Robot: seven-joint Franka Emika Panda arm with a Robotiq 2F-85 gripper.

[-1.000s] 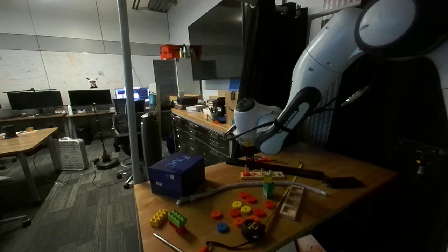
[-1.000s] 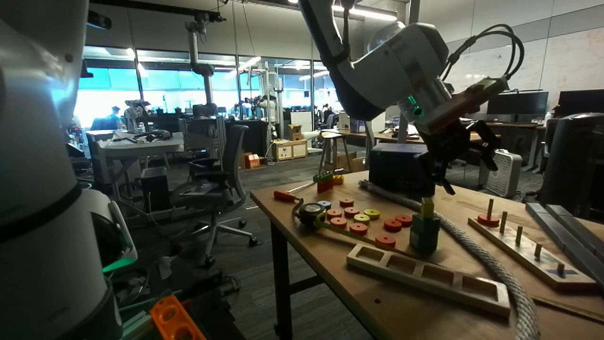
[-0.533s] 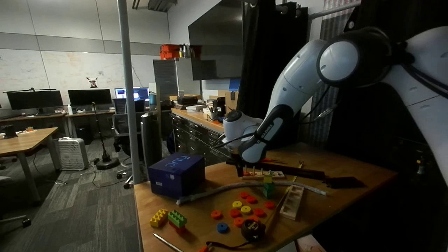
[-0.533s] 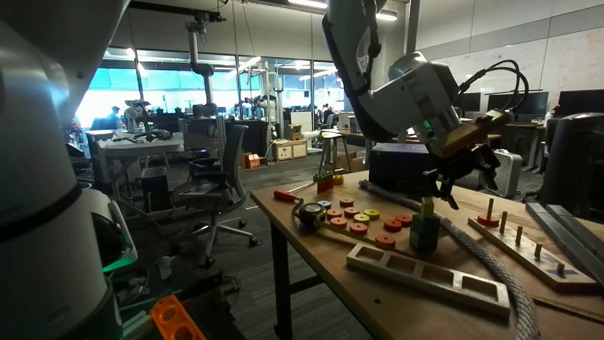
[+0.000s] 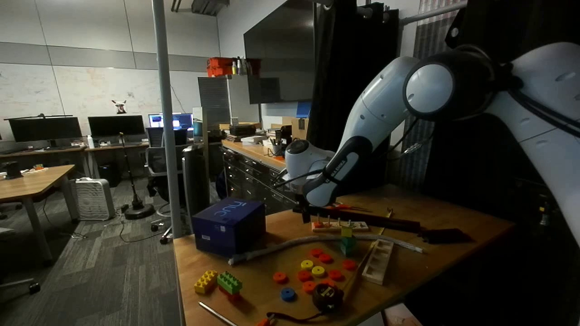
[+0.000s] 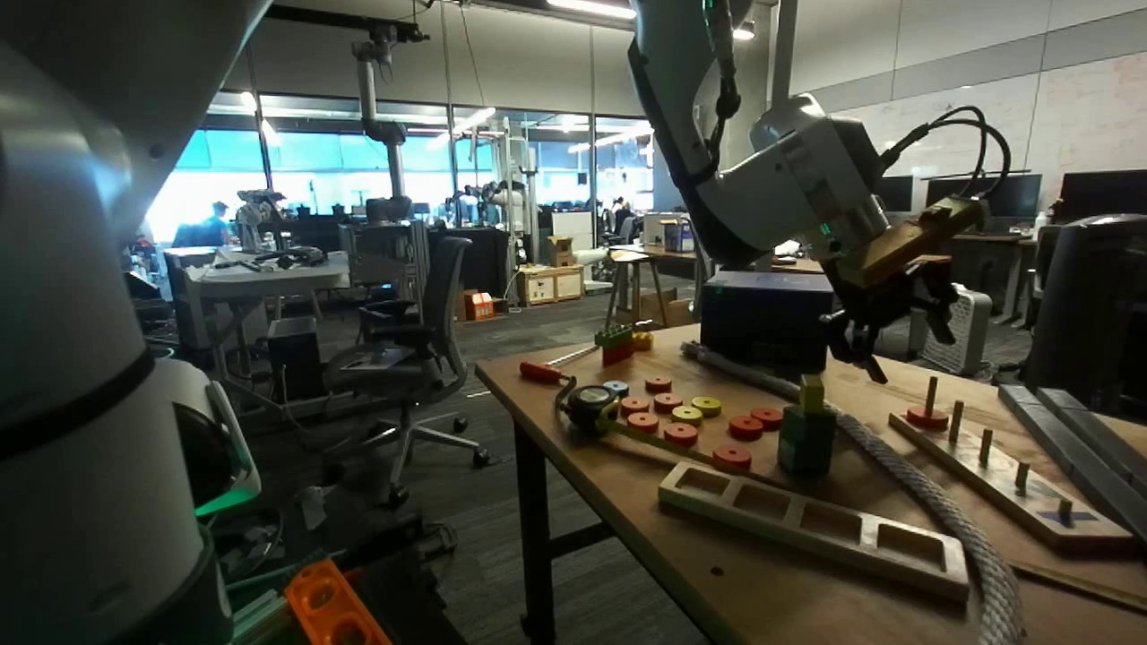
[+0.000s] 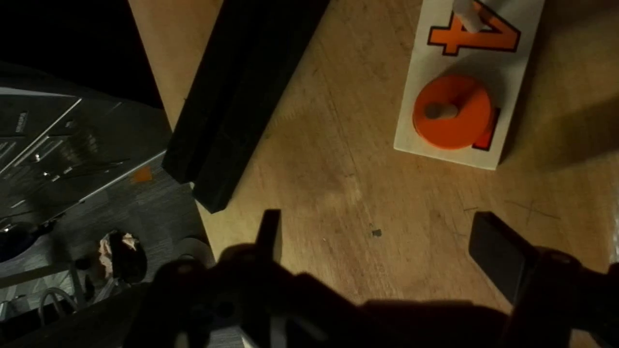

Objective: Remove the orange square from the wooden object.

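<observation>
The wooden object is a long, pale board with upright pegs (image 6: 1002, 477), also in an exterior view (image 5: 340, 229) and the wrist view (image 7: 505, 82). A round orange disc (image 6: 927, 419) sits around the peg at its end; the wrist view shows it lying flat on the board with the peg through it (image 7: 452, 125). I see no square orange piece. My gripper (image 7: 379, 232) is open and empty, above bare table beyond the disc end of the board, clear of the disc. In an exterior view the gripper (image 6: 912, 351) hangs tilted above the table.
Dark bars (image 7: 246, 92) lie beside the board near the table edge. A grey rope (image 6: 896, 466), a stack of green and yellow blocks (image 6: 806, 439) and a slatted wooden rack (image 6: 811, 542) lie on the other side. A blue box (image 5: 229, 228) and several loose discs stand farther off.
The arm has moved leftward in one exterior view and rightward in another. The gripper first went down, then rose slightly toward the board's disc end. The disc and board have not moved.
</observation>
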